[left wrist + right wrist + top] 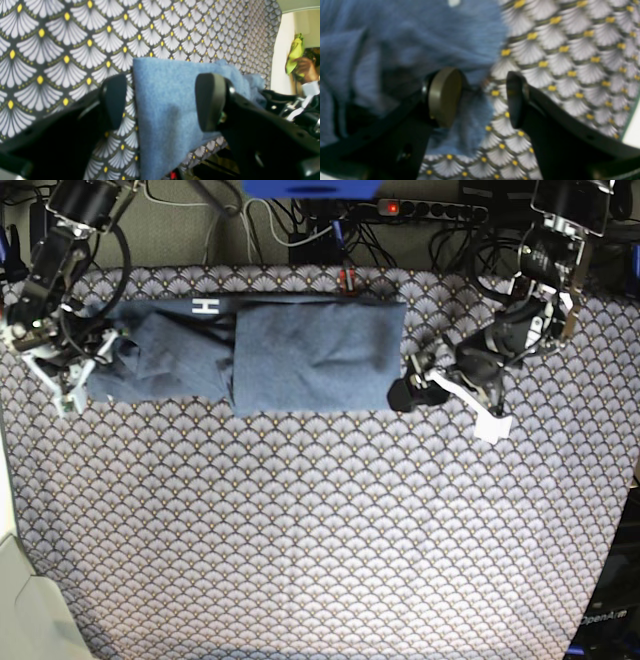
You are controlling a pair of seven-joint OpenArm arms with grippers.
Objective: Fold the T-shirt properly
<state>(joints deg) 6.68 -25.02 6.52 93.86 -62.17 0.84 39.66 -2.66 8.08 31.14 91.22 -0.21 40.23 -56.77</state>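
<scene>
We see the T-shirt lying folded into a long band across the far side of the table. Our left hand gapes wide at one end, our right hand spread apart at the other, neither gripping cloth.

arms: black, white brackets | left gripper: black oval pads | right gripper: olive-faced pad
</scene>
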